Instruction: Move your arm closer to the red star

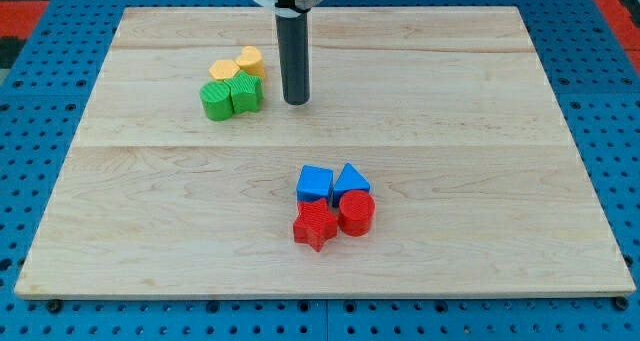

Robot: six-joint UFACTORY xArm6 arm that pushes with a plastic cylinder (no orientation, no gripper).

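The red star point(315, 225) lies on the wooden board below the middle, at the bottom left of a cluster of blocks. A red round block point(356, 213) touches it on the right. A blue cube-like block point(315, 184) and a blue triangular block point(351, 180) sit just above them. My tip point(296, 101) rests on the board in the upper middle, far above the red star and just right of the green blocks.
Near the view's upper left of centre sit two green blocks point(215, 100) point(246, 93) with two yellow blocks point(223, 70) point(250, 60) just above them. The wooden board point(150, 221) lies on a blue pegboard surface point(40, 101).
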